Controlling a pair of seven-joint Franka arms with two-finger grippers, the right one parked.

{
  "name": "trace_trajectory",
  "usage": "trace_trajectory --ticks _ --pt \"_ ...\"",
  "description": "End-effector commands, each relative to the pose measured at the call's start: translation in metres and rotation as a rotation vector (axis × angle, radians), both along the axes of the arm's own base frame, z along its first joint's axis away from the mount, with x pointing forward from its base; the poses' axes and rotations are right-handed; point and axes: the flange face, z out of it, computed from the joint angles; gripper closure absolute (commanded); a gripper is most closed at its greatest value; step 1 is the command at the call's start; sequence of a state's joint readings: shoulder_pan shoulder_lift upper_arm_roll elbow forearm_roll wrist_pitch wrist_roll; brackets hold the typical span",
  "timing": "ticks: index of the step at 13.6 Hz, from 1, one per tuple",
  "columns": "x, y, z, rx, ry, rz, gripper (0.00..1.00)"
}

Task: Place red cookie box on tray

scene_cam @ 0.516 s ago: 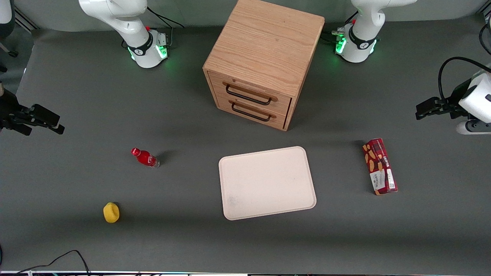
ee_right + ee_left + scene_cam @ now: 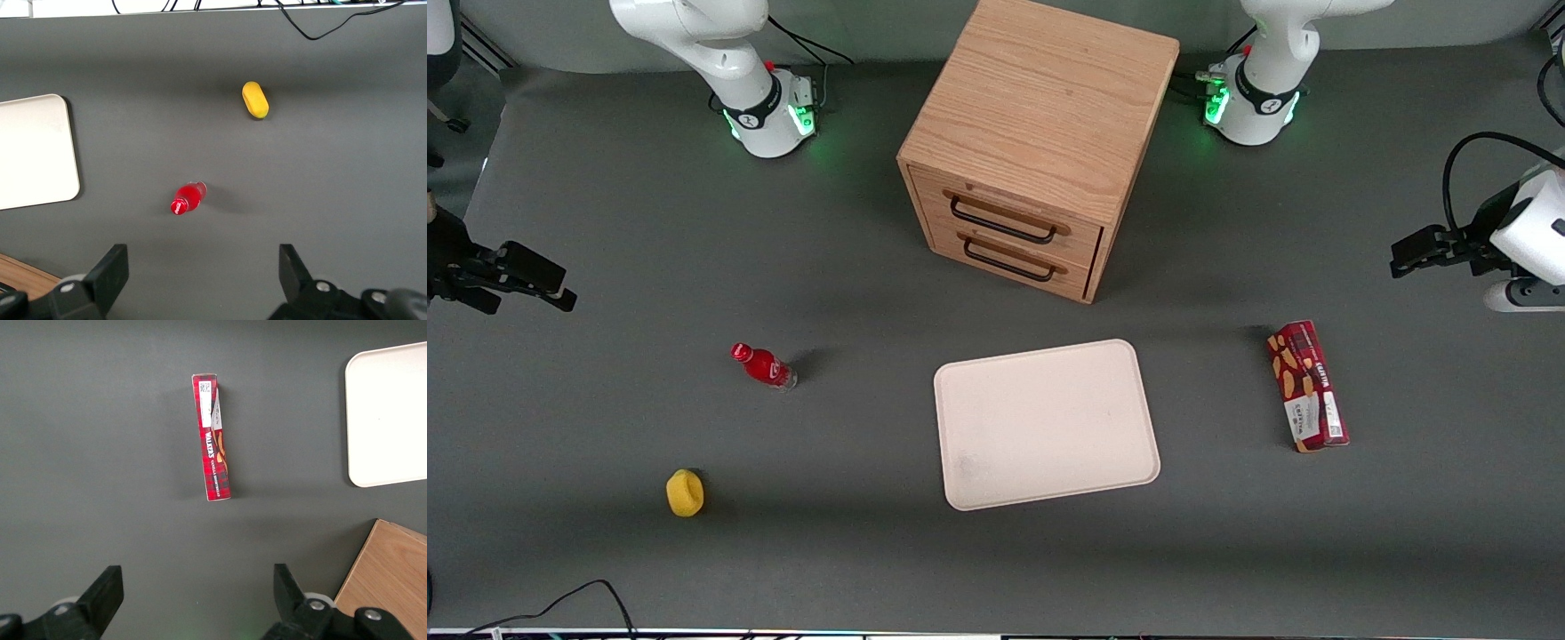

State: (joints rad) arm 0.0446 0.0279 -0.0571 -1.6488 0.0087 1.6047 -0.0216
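Claw (image 2: 1405, 252) hangs spread and empty above the desk (image 2: 605, 196) at the working arm's end, nothing grasped yet. Red cookie box (image 2: 1307, 387) lies flat nearer the front camera (long axis suits a cross-width pinch). Tray (image 2: 1047, 423) lies mid-desk, bare, apart from it.
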Motion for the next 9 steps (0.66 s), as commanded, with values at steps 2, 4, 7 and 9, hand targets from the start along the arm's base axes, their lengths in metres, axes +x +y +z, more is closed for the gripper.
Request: trace_trajectory --ticks 2,4,7,9 --pt "0.0026 -0.0023 0.0039 0.008 0.005 -0.008 0.0" --pt "0.0026 -0.0023 0.0039 0.008 0.005 -0.008 0.0" --pt "0.0066 -0.0045 0.0025 0.01 0.006 -0.013 0.0" --pt "0.0077 -0.0053 0.0018 0.01 0.009 -0.011 0.0"
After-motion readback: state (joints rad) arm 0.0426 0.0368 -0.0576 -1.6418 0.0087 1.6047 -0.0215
